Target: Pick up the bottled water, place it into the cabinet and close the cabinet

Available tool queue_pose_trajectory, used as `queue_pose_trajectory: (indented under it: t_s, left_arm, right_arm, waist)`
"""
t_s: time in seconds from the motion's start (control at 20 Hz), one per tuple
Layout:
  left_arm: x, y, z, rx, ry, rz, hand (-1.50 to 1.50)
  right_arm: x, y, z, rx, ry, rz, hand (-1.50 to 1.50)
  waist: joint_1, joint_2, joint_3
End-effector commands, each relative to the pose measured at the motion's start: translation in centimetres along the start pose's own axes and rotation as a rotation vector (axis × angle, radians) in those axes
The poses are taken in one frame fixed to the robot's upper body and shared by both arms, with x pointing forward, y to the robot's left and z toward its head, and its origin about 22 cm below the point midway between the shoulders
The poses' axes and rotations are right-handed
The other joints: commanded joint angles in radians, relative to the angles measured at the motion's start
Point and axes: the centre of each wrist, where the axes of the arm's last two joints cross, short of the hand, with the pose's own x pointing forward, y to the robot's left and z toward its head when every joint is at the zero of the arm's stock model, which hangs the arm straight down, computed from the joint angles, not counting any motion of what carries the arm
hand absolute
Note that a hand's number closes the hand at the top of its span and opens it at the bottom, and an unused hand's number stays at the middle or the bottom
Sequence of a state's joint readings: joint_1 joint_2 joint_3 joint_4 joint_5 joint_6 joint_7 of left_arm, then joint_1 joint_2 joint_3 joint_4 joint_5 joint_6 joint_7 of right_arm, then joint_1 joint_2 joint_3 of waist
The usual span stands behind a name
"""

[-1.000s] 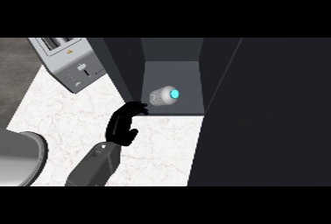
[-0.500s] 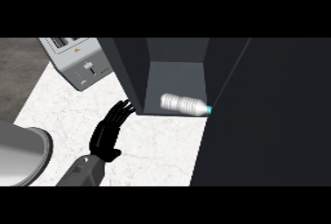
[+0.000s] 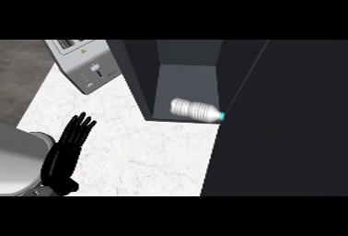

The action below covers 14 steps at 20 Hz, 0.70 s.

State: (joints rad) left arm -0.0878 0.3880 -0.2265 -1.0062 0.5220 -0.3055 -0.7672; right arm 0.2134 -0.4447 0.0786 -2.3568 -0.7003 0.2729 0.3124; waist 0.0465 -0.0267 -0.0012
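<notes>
Head view, looking steeply down at a white marbled counter (image 3: 156, 152). A dark cabinet (image 3: 187, 55) stands open at the centre of the scene, with a pale grey floor inside. Its door (image 3: 285, 120) is a large dark panel that fills the right side of the view, swung out toward the viewer.

The bottle (image 3: 194, 109) lies on its side on the cabinet floor, near the front edge. Its ribbed clear body points left and its blue cap points right, close to the inner edge of the door. Nothing is touching it.

One black hand (image 3: 65, 156) shows at the lower left, over the counter, well apart from the cabinet and the bottle. Its fingers are straight and slightly spread, pointing up and away, and it holds nothing. Which arm it belongs to cannot be told for sure; it sits on the left of the view.

A grey toaster (image 3: 88, 67) stands on the counter at the upper left, just beside the cabinet's left wall. A rounded grey shape (image 3: 17, 161) lies at the left edge, next to the hand.
</notes>
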Motion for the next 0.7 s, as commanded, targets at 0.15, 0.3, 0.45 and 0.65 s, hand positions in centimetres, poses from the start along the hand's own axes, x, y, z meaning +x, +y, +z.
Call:
queue_pose_trajectory:
  t_s: [0.15,0.3,0.45,0.65]
  left_arm:
    - [4.2,1.4,2.4,-0.035,-0.027,-0.04,-1.5]
    - [6.1,2.0,2.4,-0.066,-0.026,-0.034,-1.5]
    - [8.1,3.1,2.5,-0.05,-0.041,-0.051,-1.5]
    - [8.9,2.1,3.3,-0.057,-0.026,-0.045,-1.5]
  right_arm:
    - [3.3,5.4,-1.4,0.103,-0.102,0.099,1.5]
    - [2.6,6.4,-3.3,0.162,-0.072,0.082,1.5]
    - [2.5,7.6,-4.9,0.211,-0.071,0.073,1.5]
    - [1.5,9.8,-8.2,0.228,-0.088,0.042,1.5]
  waist:
    - [0.008,-0.004,-0.002]
    - [0.01,-0.001,-0.004]
    - [0.003,-0.003,-0.005]
    - [0.008,0.0,-0.005]
